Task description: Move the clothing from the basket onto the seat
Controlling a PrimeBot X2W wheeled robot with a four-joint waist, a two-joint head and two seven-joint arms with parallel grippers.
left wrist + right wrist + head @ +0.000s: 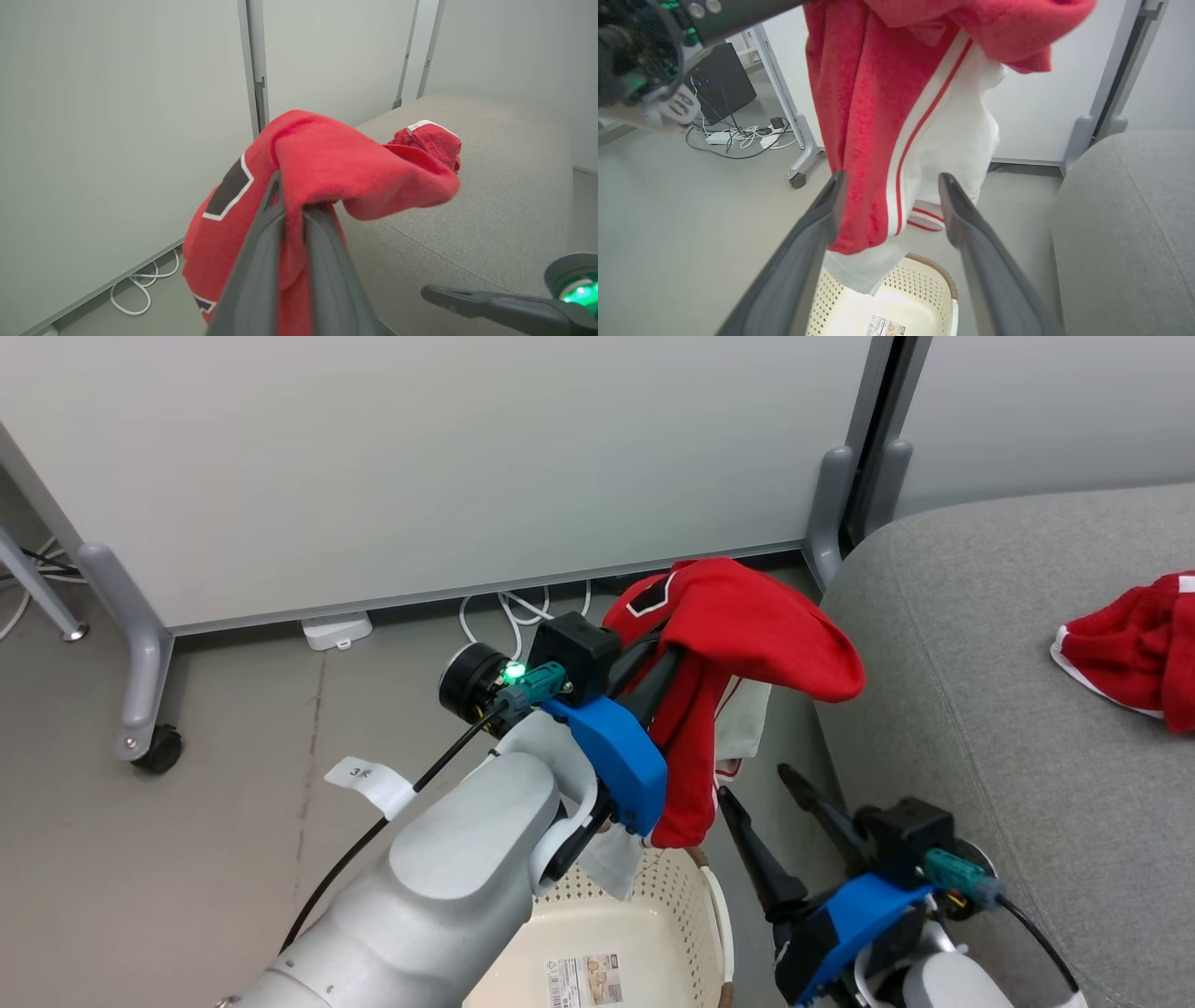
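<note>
My left gripper (pixel 674 651) is shut on a red piece of clothing (pixel 747 625) with white trim, which hangs in the air above the basket (pixel 611 905). In the left wrist view the fingers (pixel 261 252) pinch the red fabric (pixel 327 158), and the grey seat (pixel 490 210) lies beyond it. A second red piece of clothing (pixel 1130 644) lies on the seat (pixel 980 691) at the right. My right gripper (pixel 754 782) stands open between the basket and the seat. Its fingers (pixel 808 247) frame the hanging garment (pixel 859 116) over the cream basket (pixel 936 270) without touching it.
A white partition (pixel 420 457) on wheeled grey feet (pixel 149 728) stands behind. White cables (pixel 509 611) and a power block (pixel 336 630) lie on the floor under it. More cables (pixel 738 137) and a black box (pixel 724 79) sit further left.
</note>
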